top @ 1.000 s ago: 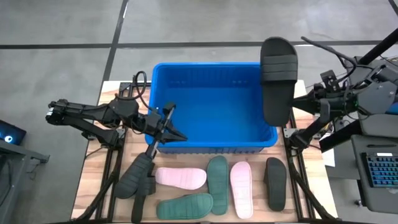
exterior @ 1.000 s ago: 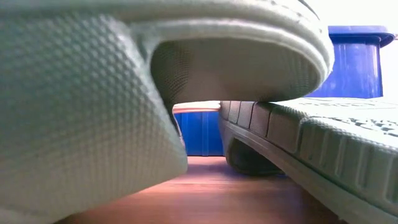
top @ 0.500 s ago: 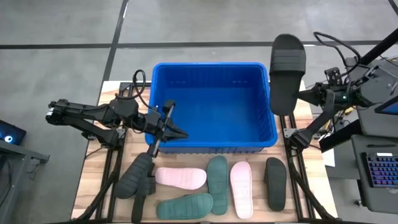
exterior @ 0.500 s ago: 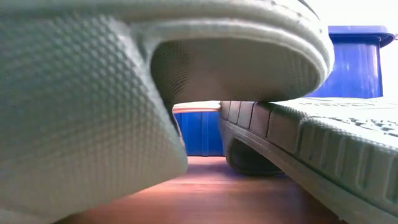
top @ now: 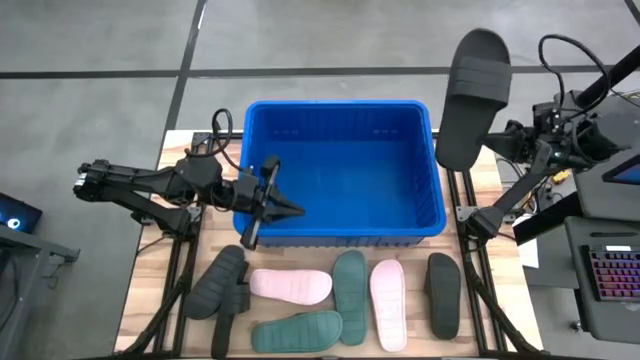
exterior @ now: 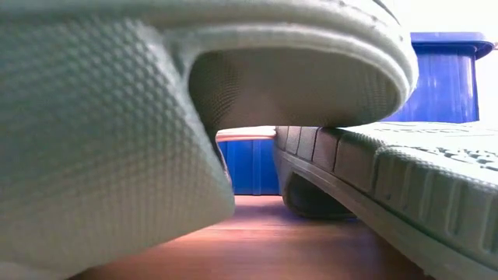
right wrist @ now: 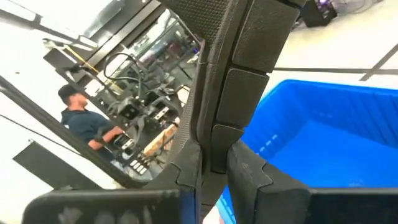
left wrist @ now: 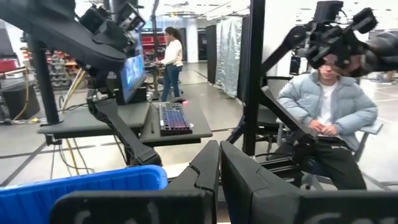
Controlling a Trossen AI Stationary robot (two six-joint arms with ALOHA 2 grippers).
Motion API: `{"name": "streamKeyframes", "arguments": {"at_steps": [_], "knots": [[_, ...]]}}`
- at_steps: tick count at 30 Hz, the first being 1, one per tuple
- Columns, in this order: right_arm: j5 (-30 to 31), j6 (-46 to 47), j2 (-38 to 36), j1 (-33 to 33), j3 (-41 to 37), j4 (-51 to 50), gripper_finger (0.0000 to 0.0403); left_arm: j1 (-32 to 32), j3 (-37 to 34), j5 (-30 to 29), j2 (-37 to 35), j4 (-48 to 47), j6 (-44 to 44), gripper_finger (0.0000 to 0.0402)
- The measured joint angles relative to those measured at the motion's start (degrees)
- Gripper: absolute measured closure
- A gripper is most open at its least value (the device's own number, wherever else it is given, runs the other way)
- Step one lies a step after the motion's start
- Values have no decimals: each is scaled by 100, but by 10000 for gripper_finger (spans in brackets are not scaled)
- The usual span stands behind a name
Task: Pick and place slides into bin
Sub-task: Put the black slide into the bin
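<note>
Bin [top: 341,170], bright blue, sits mid-table with nothing visible inside; right gripper [top: 512,140] grasps one black slide [top: 470,98] aloft beside the bin's right rim; left gripper [top: 283,205] clenched, holding nothing, over the bin's left wall; seven slides [top: 330,295] lie on the table [top: 150,290] before it.

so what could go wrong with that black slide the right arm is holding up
The right gripper pinches the black slide by one edge, outside the bin's right wall. Released here, it would likely miss the bin. Held by so little, the hanging slide could also slip out or clip the rim on its way over. The shut left gripper sits high over the bin's left wall, well away from the slide.
</note>
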Motion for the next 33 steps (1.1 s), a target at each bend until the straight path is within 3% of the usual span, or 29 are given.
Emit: {"name": "streamKeyframes", "arguments": {"at_steps": [10, 15, 21, 27, 33], "knots": [[-245, 411, 416, -10, -468, 184, 363, 35, 1, -117, 0, 1, -7, 402], [-560, -485, 538, -323, -755, 1519, 363, 66, -1, -122, 0, 1, -7, 402], [-1468, -1152, 714, -1513, -841, 2071, 363, 114, -1, -127, 0, 0, -7, 402], [-3315, -1002, 1111, -3262, -881, 2065, 363, 116, -1, -127, 0, -4, -7, 402], [-4077, -1002, 1703, -4582, -570, 1819, 363, 116, -1, -127, 0, -6, -9, 402]]}}
